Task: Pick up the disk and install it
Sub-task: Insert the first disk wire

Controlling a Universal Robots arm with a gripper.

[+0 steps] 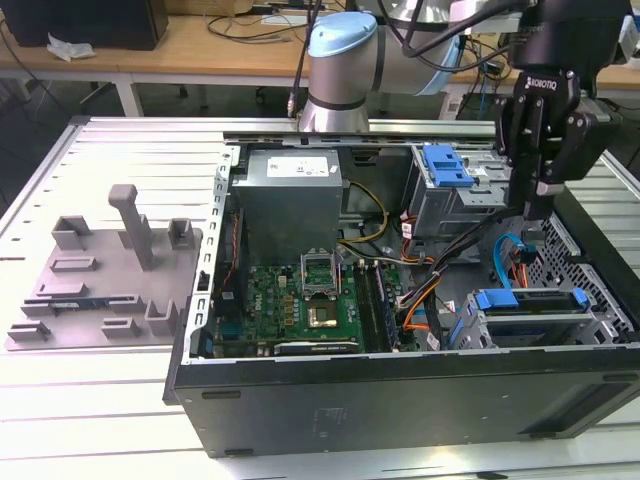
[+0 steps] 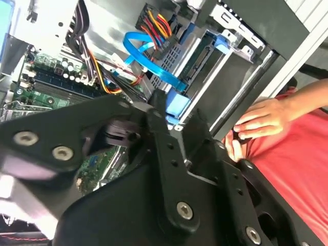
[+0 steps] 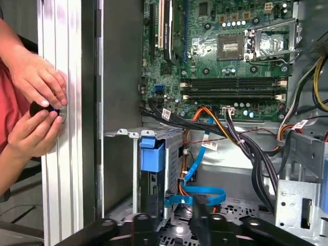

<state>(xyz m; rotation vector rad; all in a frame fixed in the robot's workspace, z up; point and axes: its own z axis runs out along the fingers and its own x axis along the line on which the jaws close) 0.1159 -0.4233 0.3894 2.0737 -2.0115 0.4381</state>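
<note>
Your work surface is a slotted aluminium table [image 1: 110,420]. Behind it stands a wooden bench [image 1: 200,45] strewn with cables. On the table lies the open computer case [image 1: 400,400], its inside bare to the camera. The arm [image 1: 340,60] rises behind the case and reaches over the end at the exterior view's right. Beside the case, toward the exterior view's left, sits a grey fixture plate [image 1: 100,285] with upright posts.

Inside the case you can see the grey power supply [image 1: 290,205], whose white label is too small to read. The green motherboard [image 1: 300,300] lies in front of it.

The disk [image 1: 530,305] sits in the drive cage [image 1: 600,315] at the case's corner on the exterior view's right, blue bracket uppermost. In the first wrist view it stands edge-on in the cage, so its label face is hidden.

The gripper [image 1: 537,195] hangs above that cage, apart from the disk, jaws spread and holding nothing. Its fingertips [image 3: 143,233] are cut off by the frame edge in the first wrist view.

A blue flat cable [image 3: 202,195] loops just beside the disk. A person's hands [image 3: 36,87] rest on the table's rail outside the case, around a small dark object you cannot make out.
</note>
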